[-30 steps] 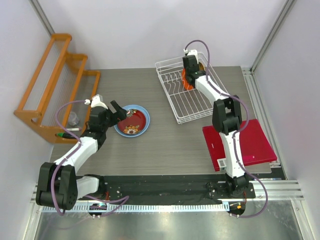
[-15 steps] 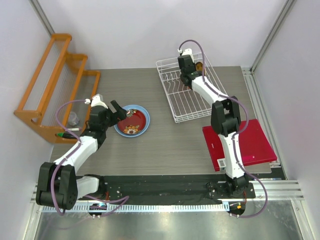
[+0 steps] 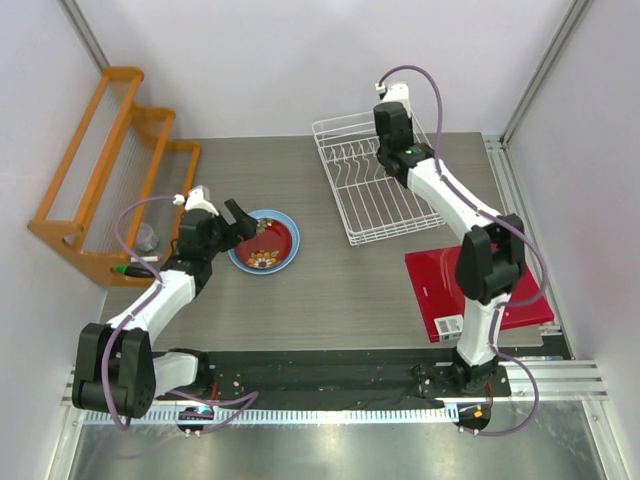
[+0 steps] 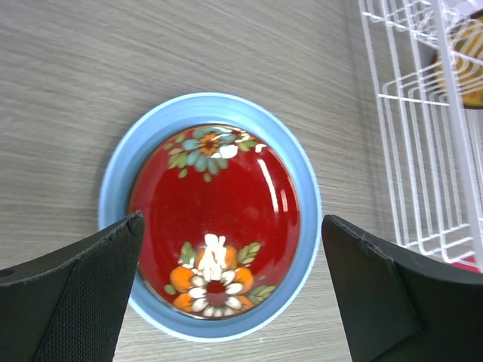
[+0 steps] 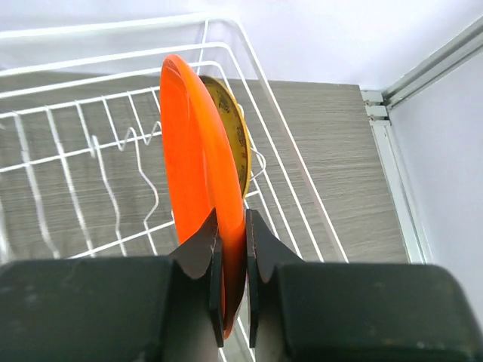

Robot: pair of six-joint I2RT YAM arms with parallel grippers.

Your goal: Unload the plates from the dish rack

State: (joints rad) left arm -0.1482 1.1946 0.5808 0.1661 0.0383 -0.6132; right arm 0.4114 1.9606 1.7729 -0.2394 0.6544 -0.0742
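Note:
The white wire dish rack (image 3: pixel 375 200) stands at the back right of the table. My right gripper (image 3: pixel 392 140) hovers over its far end. In the right wrist view the gripper (image 5: pixel 232 219) is shut on the edge of the plain orange plate (image 5: pixel 198 143), which stands upright over the rack (image 5: pixel 106 27). The yellow-brown patterned plate (image 5: pixel 235 136) stands right behind it. The dark red floral plate (image 4: pixel 215 219) lies inside the light blue plate (image 4: pixel 113 188) on the table (image 3: pixel 264 242). My left gripper (image 4: pixel 232 220) is open above them, one finger on each side.
An orange wooden stepped shelf (image 3: pixel 110 170) stands at the far left with a small clear cup (image 3: pixel 147 237) on its low step. A flat red book (image 3: pixel 490 285) lies at the right, near the right arm. The rack's edge shows in the left wrist view (image 4: pixel 423 136).
My right arm has swung to the right and its gripper has moved right and up over the rack's far end, still on the orange plate. The left arm has barely moved.

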